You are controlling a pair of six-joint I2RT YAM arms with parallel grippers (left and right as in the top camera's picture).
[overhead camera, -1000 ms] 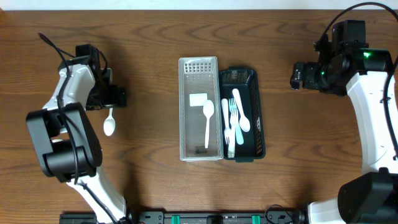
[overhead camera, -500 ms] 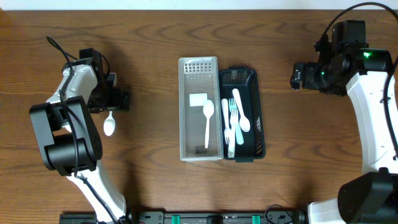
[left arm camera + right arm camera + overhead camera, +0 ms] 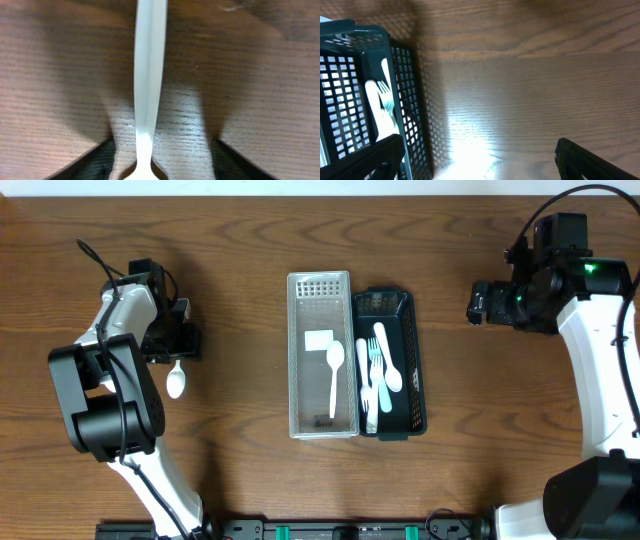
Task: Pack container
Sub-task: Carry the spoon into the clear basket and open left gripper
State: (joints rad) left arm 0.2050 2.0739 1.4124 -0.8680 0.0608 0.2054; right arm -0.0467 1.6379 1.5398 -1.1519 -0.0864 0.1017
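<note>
The packing was partly done. The clear container [image 3: 297, 380] held 1 white spoon [image 3: 334, 370] and a small white card, and the dark basket [image 3: 412, 340] touching its side held several white and pale blue pieces of cutlery. 1 loose spoon [image 3: 176, 383] was left on the table [image 3: 250, 260], well apart from both. It looked thin, white and plastic, lying flat. The left gripper [image 3: 178, 348] stood over its handle, fingertips [image 3: 92, 162] apart on either side, not gripping. The right gripper [image 3: 476, 302] was spread and empty.
</note>
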